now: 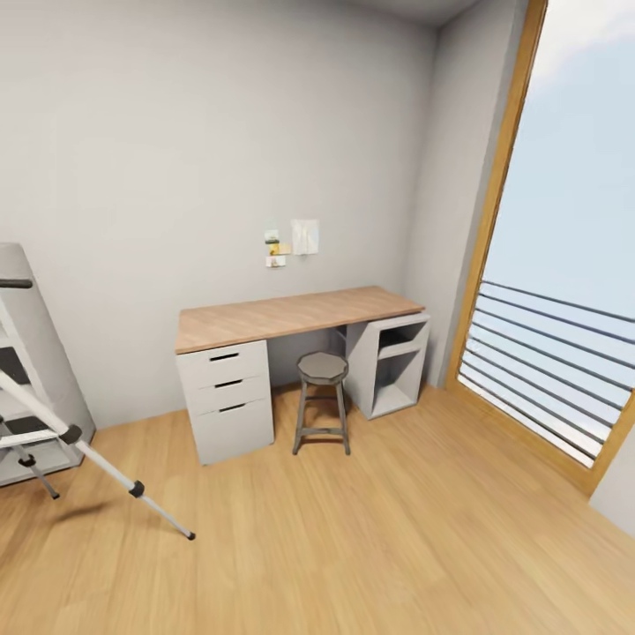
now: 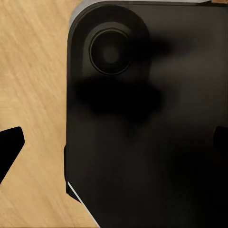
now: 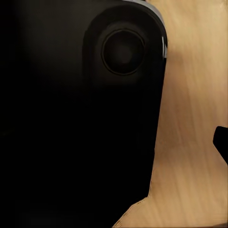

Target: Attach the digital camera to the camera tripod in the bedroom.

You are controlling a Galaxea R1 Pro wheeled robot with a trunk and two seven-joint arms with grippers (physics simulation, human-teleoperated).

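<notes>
Head view is looking into the bedroom, with light grey walls and a wood plank floor (image 1: 370, 538). The camera tripod (image 1: 62, 432) is standing at the left edge, cut off by the frame, close in front of a grey-white shelf unit (image 1: 35, 370) against the wall. Its legs are showing silver-white tubes with black joints and black feet; two legs are reaching the floor in view, one stretching long toward the middle of the room. A dark handle is sticking out near its upper part at the frame edge. One wood-topped counter (image 1: 291, 316) is standing against the far wall, with three drawers (image 1: 227, 384) on its left side and an open cubby (image 1: 392, 366) on its right. One round grey stool (image 1: 322, 397) is standing in front of it, between the two. A few small notes (image 1: 291, 240) are hanging on the wall above. A tall window (image 1: 564, 291) with horizontal rails is taking up the right side.

Left wrist view is showing a large dark rounded robot body (image 2: 152, 133) over wood planks; one black fingertip (image 2: 9, 147) is poking in at the edge, and I cannot tell how the left claw's fingers are set.

Right wrist view is showing the same kind of dark body (image 3: 80, 118) above the floor, with a black fingertip (image 3: 221, 142) at the edge; the right claw's setting cannot be told either.
</notes>
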